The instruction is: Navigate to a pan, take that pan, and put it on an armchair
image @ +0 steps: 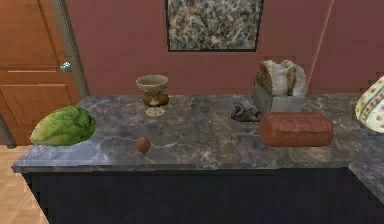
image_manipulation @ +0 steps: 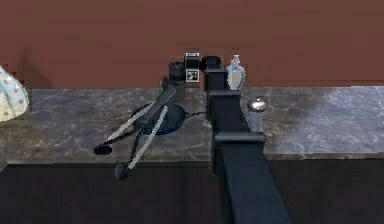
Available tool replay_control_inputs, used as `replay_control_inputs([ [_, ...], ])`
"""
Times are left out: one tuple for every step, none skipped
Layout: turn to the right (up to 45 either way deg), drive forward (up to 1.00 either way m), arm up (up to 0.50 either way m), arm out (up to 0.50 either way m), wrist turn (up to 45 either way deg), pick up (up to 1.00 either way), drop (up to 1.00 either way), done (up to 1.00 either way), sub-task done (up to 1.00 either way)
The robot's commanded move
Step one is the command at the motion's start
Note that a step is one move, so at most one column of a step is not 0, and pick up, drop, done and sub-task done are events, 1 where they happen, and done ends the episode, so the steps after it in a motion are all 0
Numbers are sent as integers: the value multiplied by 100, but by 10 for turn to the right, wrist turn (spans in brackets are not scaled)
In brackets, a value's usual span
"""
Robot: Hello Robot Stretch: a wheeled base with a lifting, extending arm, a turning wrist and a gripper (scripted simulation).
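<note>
Gripper: dark two-fingered gripper is hanging over the counter, its thin grey fingers slanting down across the pan; I cannot tell whether it is holding anything
Pan: dark round shallow pan is lying on the grey veined marble countertop, right at the fingers, which is probably why the arm is reaching here
Neighbours: pale pump bottle and metal-capped glass shaker are standing just beside the arm, crowding any lift
Stage: seemingly working on the take

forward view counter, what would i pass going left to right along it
green leafy head → goblet-shaped cup → small dark object → reddish-brown loaf-like block → pale patterned rounded thing at the right edge
</note>
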Motion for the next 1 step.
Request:
replay_control_inputs([
  [0, 0, 0, 0, 450, 0, 0, 0, 0],
])
